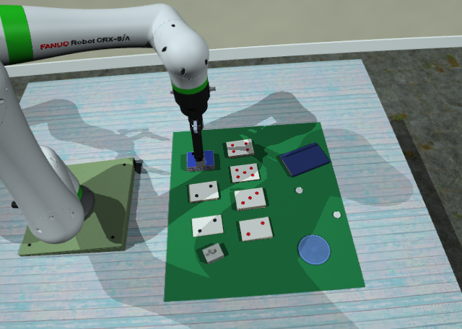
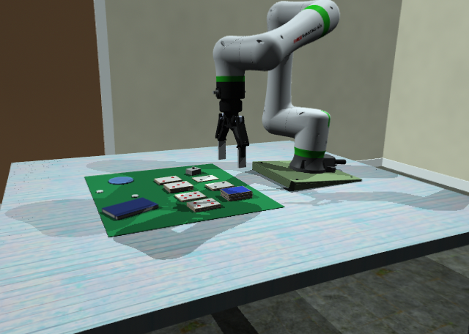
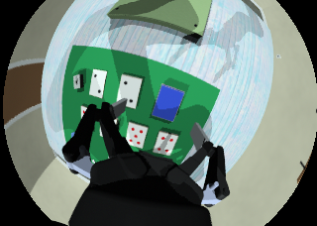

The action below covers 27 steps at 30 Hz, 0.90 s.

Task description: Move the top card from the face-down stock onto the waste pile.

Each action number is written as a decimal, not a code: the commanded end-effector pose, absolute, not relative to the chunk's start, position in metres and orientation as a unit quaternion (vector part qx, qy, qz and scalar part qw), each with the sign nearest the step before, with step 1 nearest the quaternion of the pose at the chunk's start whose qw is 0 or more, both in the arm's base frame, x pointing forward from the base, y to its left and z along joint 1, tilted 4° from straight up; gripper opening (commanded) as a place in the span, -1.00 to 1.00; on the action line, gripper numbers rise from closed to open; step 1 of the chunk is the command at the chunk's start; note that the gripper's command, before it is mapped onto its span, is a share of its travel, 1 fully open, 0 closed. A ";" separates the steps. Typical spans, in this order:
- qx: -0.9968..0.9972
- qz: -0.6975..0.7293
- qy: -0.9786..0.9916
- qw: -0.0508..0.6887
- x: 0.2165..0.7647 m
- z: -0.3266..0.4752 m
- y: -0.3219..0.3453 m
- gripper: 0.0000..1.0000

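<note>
Green mat (image 1: 336,277) laid flat on the pale striped counter (image 1: 395,243); on it, apart from the two rows of cards, a dark blue flat box (image 1: 304,159) near one corner, two small white discs (image 1: 299,190) (image 1: 336,214) well apart from each other, a round pale blue disc (image 1: 314,249), and a small grey block (image 1: 213,252) at the end of the left row. Olive-green base plate (image 1: 119,169) lies just beside the mat on the counter. Beyond: a beige wall (image 2: 170,58) and a brown panel (image 2: 45,77).
</note>
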State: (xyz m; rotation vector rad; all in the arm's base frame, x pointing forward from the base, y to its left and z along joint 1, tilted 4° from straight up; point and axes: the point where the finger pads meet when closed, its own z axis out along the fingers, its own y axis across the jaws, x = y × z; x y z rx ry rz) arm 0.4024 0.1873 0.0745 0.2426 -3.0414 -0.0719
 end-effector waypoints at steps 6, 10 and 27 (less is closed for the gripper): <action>0.081 -0.003 -0.996 0.039 0.390 0.069 0.205 1.00; 0.086 -0.003 -0.996 0.039 0.390 0.069 0.205 1.00; 0.379 -0.014 -0.925 0.036 0.389 0.070 0.204 1.00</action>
